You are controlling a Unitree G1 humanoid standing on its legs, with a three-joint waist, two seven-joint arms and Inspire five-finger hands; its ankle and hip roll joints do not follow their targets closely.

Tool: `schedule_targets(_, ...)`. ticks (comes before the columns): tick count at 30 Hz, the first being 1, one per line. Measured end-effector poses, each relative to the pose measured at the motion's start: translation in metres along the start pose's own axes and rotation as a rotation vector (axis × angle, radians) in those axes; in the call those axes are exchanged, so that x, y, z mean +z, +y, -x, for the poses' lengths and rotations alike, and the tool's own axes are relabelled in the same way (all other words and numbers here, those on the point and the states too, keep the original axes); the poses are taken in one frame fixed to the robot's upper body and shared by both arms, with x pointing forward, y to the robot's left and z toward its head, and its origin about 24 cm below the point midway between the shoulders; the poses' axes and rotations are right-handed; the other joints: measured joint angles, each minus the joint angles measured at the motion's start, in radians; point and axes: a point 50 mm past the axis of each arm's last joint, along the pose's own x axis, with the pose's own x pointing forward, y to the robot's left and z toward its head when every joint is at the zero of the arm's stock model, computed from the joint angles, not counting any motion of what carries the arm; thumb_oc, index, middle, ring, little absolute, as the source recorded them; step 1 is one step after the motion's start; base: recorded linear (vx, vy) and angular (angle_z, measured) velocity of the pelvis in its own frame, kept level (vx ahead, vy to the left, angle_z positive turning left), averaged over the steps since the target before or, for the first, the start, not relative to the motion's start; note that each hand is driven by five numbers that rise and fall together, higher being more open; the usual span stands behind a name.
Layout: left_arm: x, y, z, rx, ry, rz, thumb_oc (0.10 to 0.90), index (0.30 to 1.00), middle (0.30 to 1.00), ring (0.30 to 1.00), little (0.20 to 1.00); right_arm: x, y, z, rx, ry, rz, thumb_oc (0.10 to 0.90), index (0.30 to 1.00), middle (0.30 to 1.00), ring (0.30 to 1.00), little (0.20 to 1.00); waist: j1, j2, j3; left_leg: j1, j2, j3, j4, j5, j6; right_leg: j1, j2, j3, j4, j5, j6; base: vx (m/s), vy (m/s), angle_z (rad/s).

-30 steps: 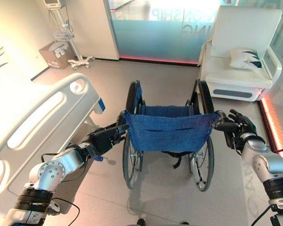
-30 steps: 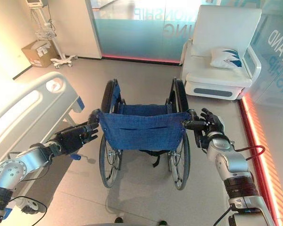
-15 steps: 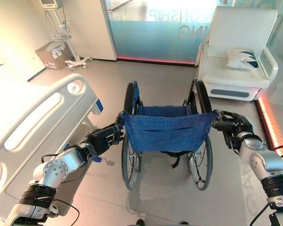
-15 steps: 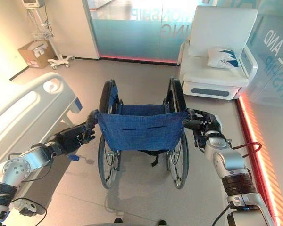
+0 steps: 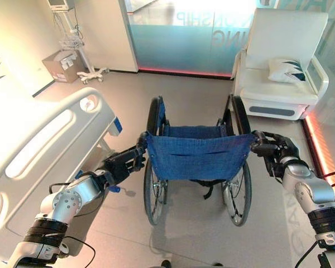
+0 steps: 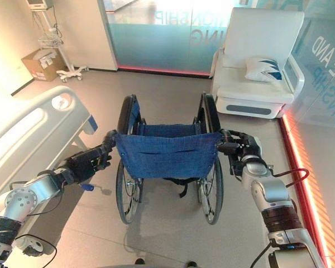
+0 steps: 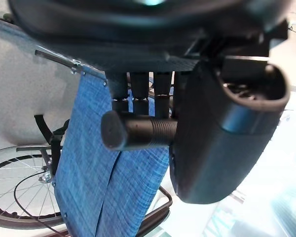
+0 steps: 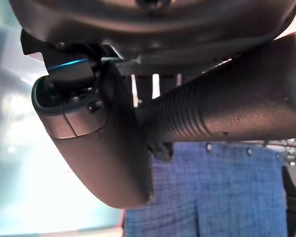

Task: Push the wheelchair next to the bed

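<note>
On grey floor (image 5: 201,234), wheelchair (image 5: 198,156) (hands gripping) beside bed (image 5: 39,139).

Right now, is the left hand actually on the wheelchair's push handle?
Touching. The left wrist view shows the left hand wrapped round the black ribbed push handle, its fingers curled behind it and the thumb across the front, beside the blue backrest.

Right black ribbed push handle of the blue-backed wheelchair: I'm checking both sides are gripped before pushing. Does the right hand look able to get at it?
Likely yes: the right hand already sits at the right black ribbed push handle, thumb curled round it, nothing between.
</note>
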Motion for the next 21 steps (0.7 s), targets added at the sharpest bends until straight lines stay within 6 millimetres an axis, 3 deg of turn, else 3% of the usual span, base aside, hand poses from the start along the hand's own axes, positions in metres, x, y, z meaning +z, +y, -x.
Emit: schedule_targets(21, 0.0038, -0.0028, 0.0013, 0.005, -0.022, -0.079, 0.400, 0.300, 0.300, 0.300, 0.300, 0.0015, 0.0001, -0.0008, 0.014, 0.007, 0.042, 0.400, 0.300, 0.300, 0.300, 0.300, 0.006, -0.020, 0.023, 0.012, 0.007, 0.008, 0.017, -0.001, -0.003, 0.014, 0.009, 0.001, 0.000, -0.004, -0.004, 0.01, -0.079, 0.00)
